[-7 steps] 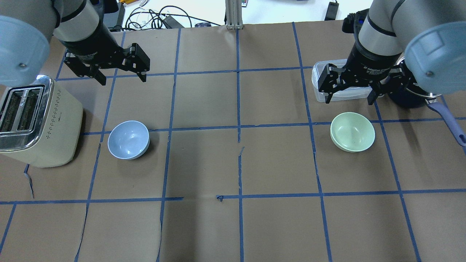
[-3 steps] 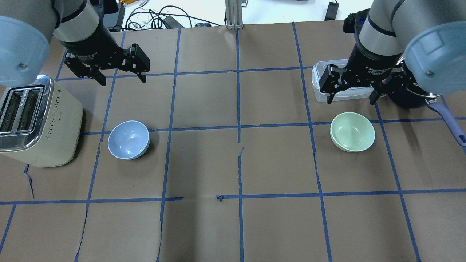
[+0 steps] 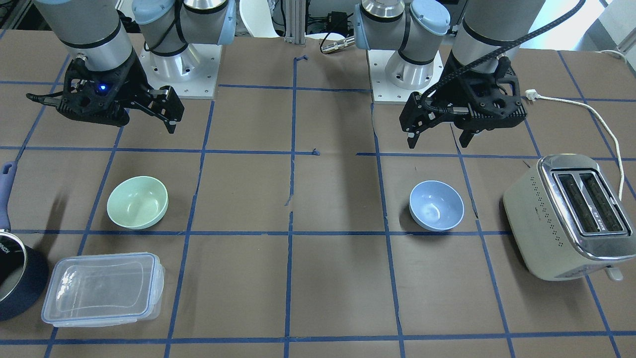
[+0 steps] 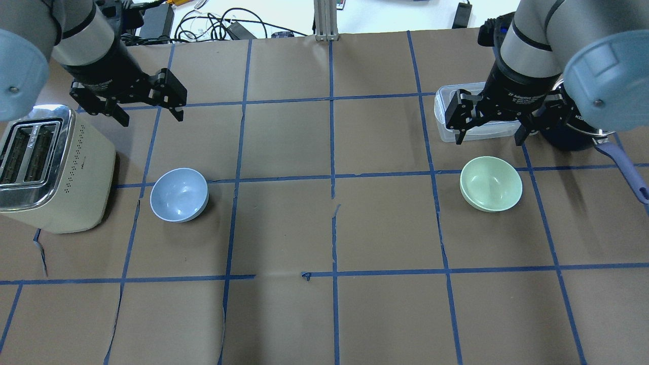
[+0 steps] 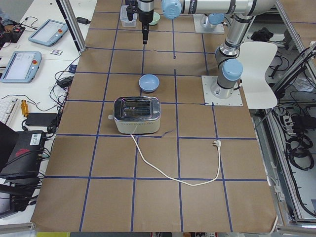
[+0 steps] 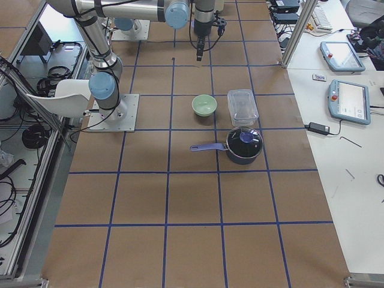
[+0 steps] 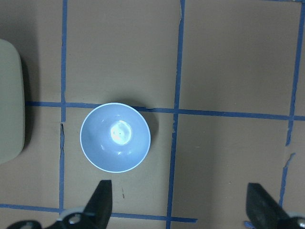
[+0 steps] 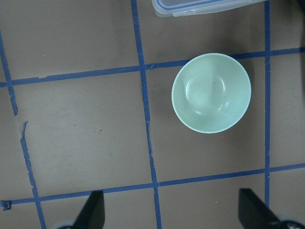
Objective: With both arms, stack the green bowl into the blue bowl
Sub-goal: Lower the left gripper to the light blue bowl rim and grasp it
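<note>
Green bowl (image 4: 491,183), blue bowl (image 4: 179,194) well apart on surface (image 4: 329,314), left jaws and right jaws wide open, empty, saucepan (image 6: 245,145) whole only in right-side view

Overhead camera: rear side, high, looking forward and down on the surface (image 4: 284,228). Front camera: opposite side, facing back, steeply down; the two share the blue bowl (image 4: 179,195) and green bowl (image 4: 491,183). End cameras: distant, looking lengthwise. Wrist cameras: close, straight down, left over the blue bowl, right over the green.
</note>
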Action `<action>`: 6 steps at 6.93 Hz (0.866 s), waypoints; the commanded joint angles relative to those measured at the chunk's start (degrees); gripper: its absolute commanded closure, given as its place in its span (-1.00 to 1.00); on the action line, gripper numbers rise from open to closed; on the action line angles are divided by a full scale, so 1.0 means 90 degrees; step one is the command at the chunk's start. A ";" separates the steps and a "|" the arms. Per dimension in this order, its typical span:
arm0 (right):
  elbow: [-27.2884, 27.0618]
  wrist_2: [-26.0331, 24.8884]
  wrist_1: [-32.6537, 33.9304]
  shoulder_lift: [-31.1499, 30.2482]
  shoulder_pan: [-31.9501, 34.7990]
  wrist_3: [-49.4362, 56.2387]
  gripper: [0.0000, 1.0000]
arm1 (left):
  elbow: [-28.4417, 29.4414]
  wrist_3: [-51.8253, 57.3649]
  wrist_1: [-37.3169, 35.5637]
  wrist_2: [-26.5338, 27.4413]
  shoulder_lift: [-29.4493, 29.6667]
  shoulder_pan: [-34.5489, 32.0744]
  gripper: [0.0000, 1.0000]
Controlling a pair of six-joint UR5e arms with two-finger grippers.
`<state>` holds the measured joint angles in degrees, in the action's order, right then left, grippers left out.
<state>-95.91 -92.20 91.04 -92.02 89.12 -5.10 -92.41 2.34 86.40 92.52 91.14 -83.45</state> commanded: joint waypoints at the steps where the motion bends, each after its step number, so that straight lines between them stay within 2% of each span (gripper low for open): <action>1: 0.0003 0.0000 -0.0017 0.0009 -0.0009 0.0019 -1.00 | -0.0850 0.0841 -0.0465 0.0013 0.0127 0.0706 -1.00; 3: 0.0003 -0.0029 0.0080 0.0058 -0.0145 0.0019 -1.00 | -0.1740 0.1784 -0.1800 -0.0015 0.0447 0.1445 -1.00; 4: -0.0007 -0.0252 0.0090 0.0068 -0.0349 0.0029 -1.00 | -0.2034 0.1887 -0.2222 0.0004 0.0643 0.1547 -1.00; 5: 0.0003 -0.0544 0.0167 0.0213 -0.0564 0.0020 -1.00 | -0.2279 0.1898 -0.2671 0.0004 0.0925 0.1577 -0.91; 6: 0.0003 -0.0701 0.0709 0.0244 -0.0692 0.0068 -1.00 | -0.2445 0.1907 -0.3043 0.0004 0.1208 0.1586 -0.79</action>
<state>-95.91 -96.39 93.49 -90.47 84.61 -4.80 -112.19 19.09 63.33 92.54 99.12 -69.59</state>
